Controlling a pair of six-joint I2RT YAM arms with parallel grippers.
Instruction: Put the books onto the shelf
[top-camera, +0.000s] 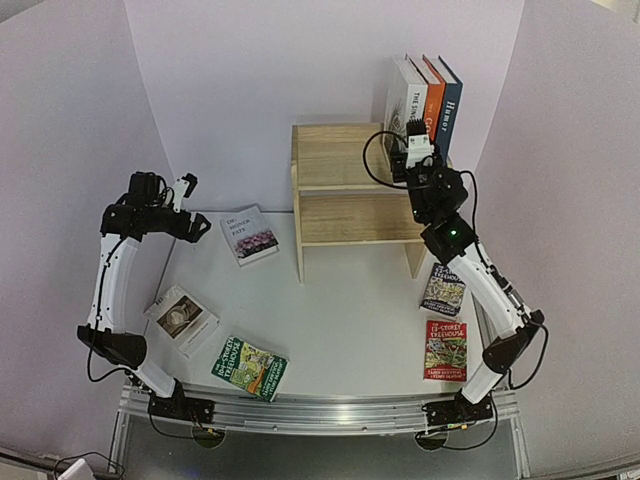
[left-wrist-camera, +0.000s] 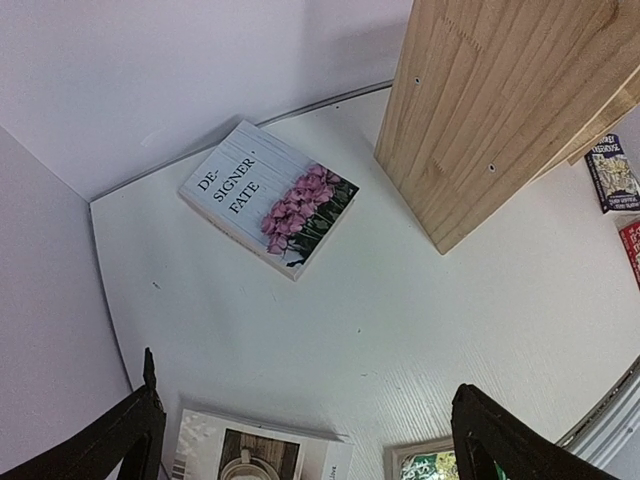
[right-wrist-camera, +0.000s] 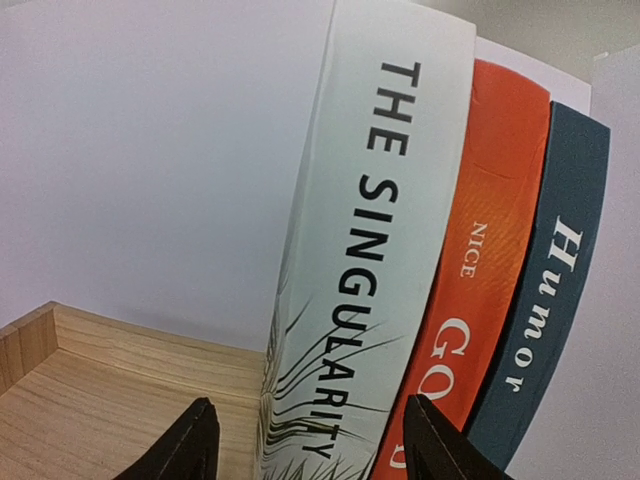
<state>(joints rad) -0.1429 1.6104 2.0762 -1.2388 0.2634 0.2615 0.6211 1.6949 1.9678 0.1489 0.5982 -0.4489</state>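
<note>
- Top view: the palm-leaf book (top-camera: 403, 100) stands upright with 2 others at the right end of the shelf's (top-camera: 350, 215) top tier, and the right gripper (top-camera: 418, 140) sits at its spine. The pink-flowers book (top-camera: 249, 234) lies flat by the tabletop's (top-camera: 350, 320) far edge, left of the shelf. The left gripper (top-camera: 188, 190) is near it and is clearly the closer arm.
- Left wrist: the left gripper (left-wrist-camera: 305, 400) stands wide and empty. The pink-flowers book (left-wrist-camera: 268, 197) lies ahead, skewed to the finger line, so it probably needs a wrist turn.
- Right wrist: the right gripper (right-wrist-camera: 310, 425) is partly open and straddles the palm-leaf book (right-wrist-camera: 370, 250), with a gap on one side.

three books (top-camera: 424, 95) stand upright atop the shelf (top-camera: 345, 215).
</note>
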